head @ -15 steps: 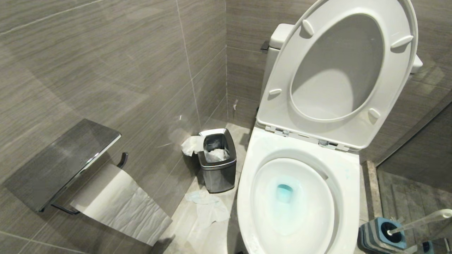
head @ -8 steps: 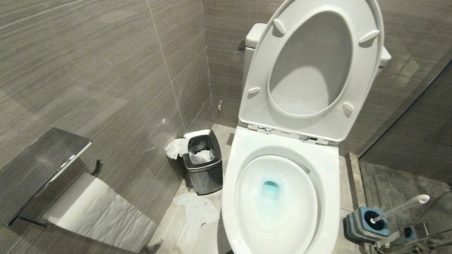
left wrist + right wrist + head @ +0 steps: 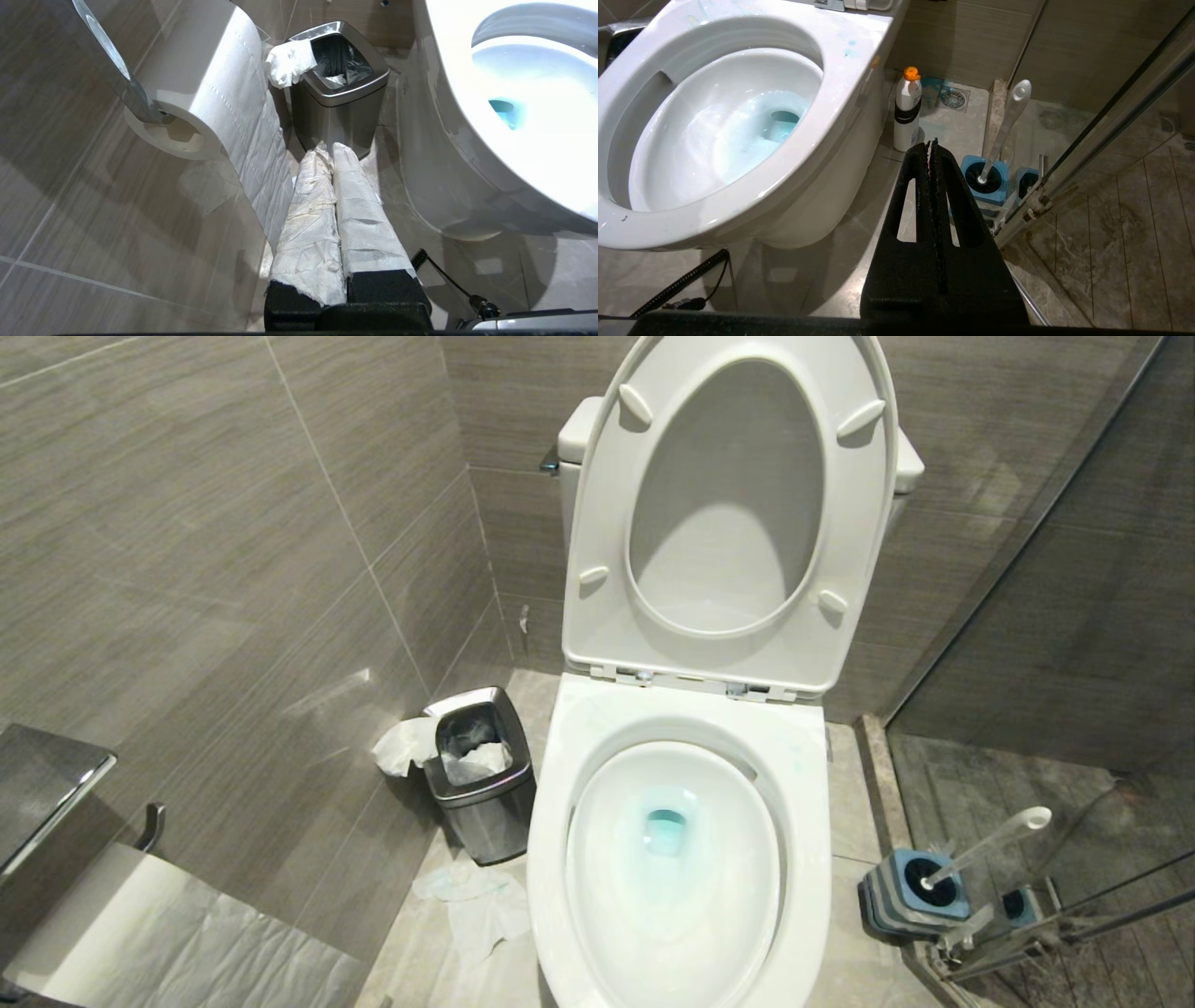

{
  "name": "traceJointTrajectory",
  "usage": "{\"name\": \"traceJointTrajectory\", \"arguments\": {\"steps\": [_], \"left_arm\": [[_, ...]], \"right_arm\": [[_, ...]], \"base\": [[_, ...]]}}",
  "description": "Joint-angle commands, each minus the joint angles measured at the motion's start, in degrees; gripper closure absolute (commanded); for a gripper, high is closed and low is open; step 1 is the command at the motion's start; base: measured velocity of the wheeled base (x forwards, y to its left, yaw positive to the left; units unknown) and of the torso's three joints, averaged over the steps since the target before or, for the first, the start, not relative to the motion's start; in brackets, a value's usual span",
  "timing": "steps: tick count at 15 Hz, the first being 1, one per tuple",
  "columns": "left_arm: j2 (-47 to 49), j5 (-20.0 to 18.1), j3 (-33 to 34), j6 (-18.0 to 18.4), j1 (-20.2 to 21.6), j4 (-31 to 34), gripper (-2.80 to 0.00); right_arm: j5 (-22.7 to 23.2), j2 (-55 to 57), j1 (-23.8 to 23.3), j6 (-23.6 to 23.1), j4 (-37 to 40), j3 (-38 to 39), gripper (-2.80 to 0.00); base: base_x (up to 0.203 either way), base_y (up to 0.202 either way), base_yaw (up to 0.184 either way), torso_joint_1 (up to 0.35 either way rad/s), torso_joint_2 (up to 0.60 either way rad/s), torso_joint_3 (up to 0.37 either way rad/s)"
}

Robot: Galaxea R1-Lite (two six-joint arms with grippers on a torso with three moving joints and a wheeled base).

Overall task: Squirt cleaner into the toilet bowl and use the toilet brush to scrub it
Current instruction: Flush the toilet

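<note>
teal cleaner (image 3: pixel 665 831) in toilet bowl (image 3: pixel 560 784); toilet brush (image 3: pixel 980 847) in holder (image 3: pixel 901 896)

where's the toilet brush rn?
The toilet brush stands head-down in its blue-topped holder on the floor to the right of the toilet bowl in the head view, beside the glass shower partition, untouched.

The left gripper (image 3: pixel 332 149) has 2 long fingers wrapped in white paper on black bases; the right gripper (image 3: pixel 930 144) has black slotted fingers with serrated inner edges.
</note>
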Motion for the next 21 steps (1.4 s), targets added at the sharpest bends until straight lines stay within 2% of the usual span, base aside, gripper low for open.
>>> {"name": "traceJointTrajectory", "arguments": {"steps": [1, 21], "left_arm": [[0.1, 0.0, 0.0, 0.0, 0.0, 0.0, 0.0], [0.1, 0.0, 0.0, -0.1, 0.0, 0.2, 0.0]], "right_arm": [[0.0, 0.1, 0.0, 0.0, 0.0, 0.0, 0.0], [-0.1, 0.1, 0.0, 0.0, 0.0, 0.0, 0.0]], "base": [[0.0, 0.0, 0.0, 0.0, 0.0, 0.0], [0.0, 0.0, 0.0, 0.0, 0.0, 0.0]]}}
